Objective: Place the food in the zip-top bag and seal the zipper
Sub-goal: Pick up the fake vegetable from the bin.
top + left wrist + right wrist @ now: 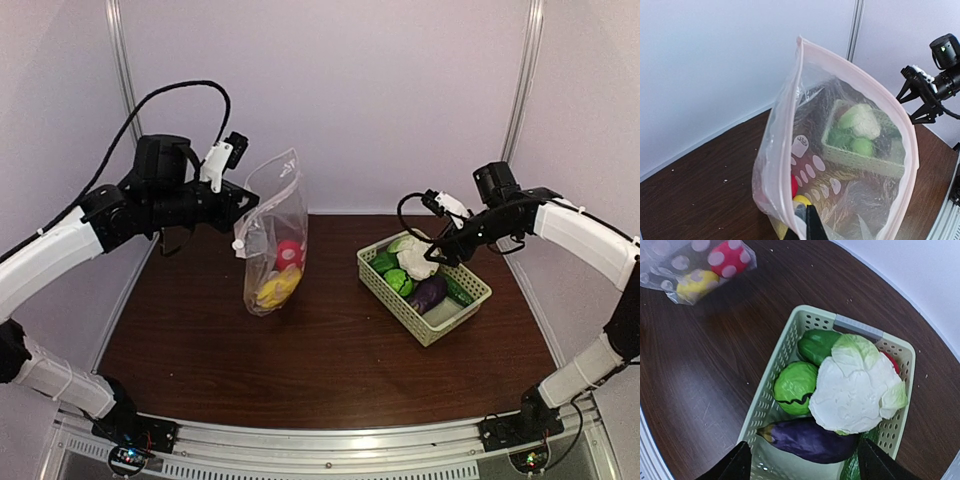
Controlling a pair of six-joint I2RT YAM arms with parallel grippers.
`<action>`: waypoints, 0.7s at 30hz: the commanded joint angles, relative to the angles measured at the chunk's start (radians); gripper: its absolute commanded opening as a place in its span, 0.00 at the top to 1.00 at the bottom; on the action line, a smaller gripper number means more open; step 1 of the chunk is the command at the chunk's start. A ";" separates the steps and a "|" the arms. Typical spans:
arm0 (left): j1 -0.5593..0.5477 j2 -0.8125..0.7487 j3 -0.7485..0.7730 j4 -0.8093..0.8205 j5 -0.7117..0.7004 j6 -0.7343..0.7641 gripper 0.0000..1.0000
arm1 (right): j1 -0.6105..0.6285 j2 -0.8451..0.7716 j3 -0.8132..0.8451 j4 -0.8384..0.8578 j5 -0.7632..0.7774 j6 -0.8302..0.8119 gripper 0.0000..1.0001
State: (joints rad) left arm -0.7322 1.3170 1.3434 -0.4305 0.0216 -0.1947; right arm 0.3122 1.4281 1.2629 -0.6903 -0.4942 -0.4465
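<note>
My left arm is lifted and reaches in from the left edge of the worktop point(330, 380), with the wrist about level. My left fingers point(815, 227) are clenched on the rim of the zip-top bag point(277, 235), at one side of its mouth. They hold the bag upright, a little left of the middle of the worktop and nearer to the far edge. I cannot tell if its bottom rests on the wood. The mouth gapes, and the two sides of the zipper point(860, 82) are apart. Low inside the bag lie the red-pink ball point(288, 252) and the yellow piece point(275, 287).

My right arm comes in from the right edge, bent at the elbow, the wrist turned down over the pale green basket point(440, 325) in the far right part of the worktop. My right fingers point(737, 465) are spread wide and grasp nothing. The eggplant point(807, 440) lies below, between them. Just beyond it is the cauliflower point(852, 395), with a green round piece point(794, 387) and the cucumber point(816, 344) beside it. The bag is well apart from these fingers.
</note>
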 commanded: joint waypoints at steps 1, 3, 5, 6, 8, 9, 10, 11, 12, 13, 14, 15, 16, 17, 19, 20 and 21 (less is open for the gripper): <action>-0.003 -0.078 -0.097 0.114 -0.049 0.061 1.00 | -0.049 0.026 -0.015 -0.096 0.109 -0.049 0.28; -0.002 -0.053 -0.138 0.143 -0.003 0.043 1.00 | -0.050 0.032 -0.030 -0.106 0.133 -0.088 0.29; -0.001 0.002 -0.151 0.157 0.088 -0.002 1.00 | -0.048 0.039 -0.052 -0.091 0.130 -0.102 0.29; -0.002 0.035 -0.151 0.164 0.130 -0.027 1.00 | -0.046 0.053 -0.051 -0.090 0.132 -0.107 0.30; -0.003 0.094 -0.147 0.181 0.217 -0.086 1.00 | -0.042 0.098 -0.030 -0.085 0.174 -0.086 0.31; -0.002 0.121 -0.142 0.184 0.255 -0.101 1.00 | -0.042 0.124 -0.013 -0.085 0.184 -0.073 0.31; -0.002 0.141 -0.138 0.184 0.283 -0.122 1.00 | -0.041 0.144 -0.001 -0.081 0.183 -0.069 0.31; -0.003 0.156 -0.138 0.189 0.303 -0.141 1.00 | -0.041 0.154 0.004 -0.062 0.182 -0.059 0.29; -0.003 0.167 -0.140 0.193 0.318 -0.146 1.00 | -0.039 0.157 -0.001 -0.026 0.193 -0.046 0.25; -0.003 0.172 -0.143 0.196 0.320 -0.149 1.00 | -0.037 0.157 -0.008 0.011 0.208 -0.028 0.21; -0.003 0.174 -0.145 0.198 0.317 -0.149 1.00 | -0.033 0.158 -0.011 0.047 0.230 -0.018 0.17; -0.003 0.173 -0.146 0.198 0.310 -0.149 1.00 | -0.028 0.161 -0.008 0.072 0.254 -0.012 0.14; -0.002 0.171 -0.148 0.199 0.303 -0.147 1.00 | -0.023 0.170 -0.002 0.087 0.269 -0.012 0.12; -0.002 0.168 -0.152 0.201 0.297 -0.144 1.00 | -0.014 0.181 0.009 0.097 0.282 -0.016 0.10; -0.003 0.167 -0.153 0.203 0.290 -0.140 1.00 | 0.006 0.211 0.035 0.105 0.302 -0.020 0.01; -0.002 0.169 -0.153 0.203 0.289 -0.140 1.00 | 0.016 0.226 0.049 0.105 0.303 -0.024 0.01; -0.002 0.171 -0.153 0.203 0.291 -0.141 1.00 | 0.027 0.248 0.064 0.104 0.304 -0.027 0.00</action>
State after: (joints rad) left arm -0.7330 1.5017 1.1919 -0.2771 0.2935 -0.3229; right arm 0.2985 1.6184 1.2655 -0.6479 -0.2535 -0.4789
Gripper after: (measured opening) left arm 0.007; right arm 0.986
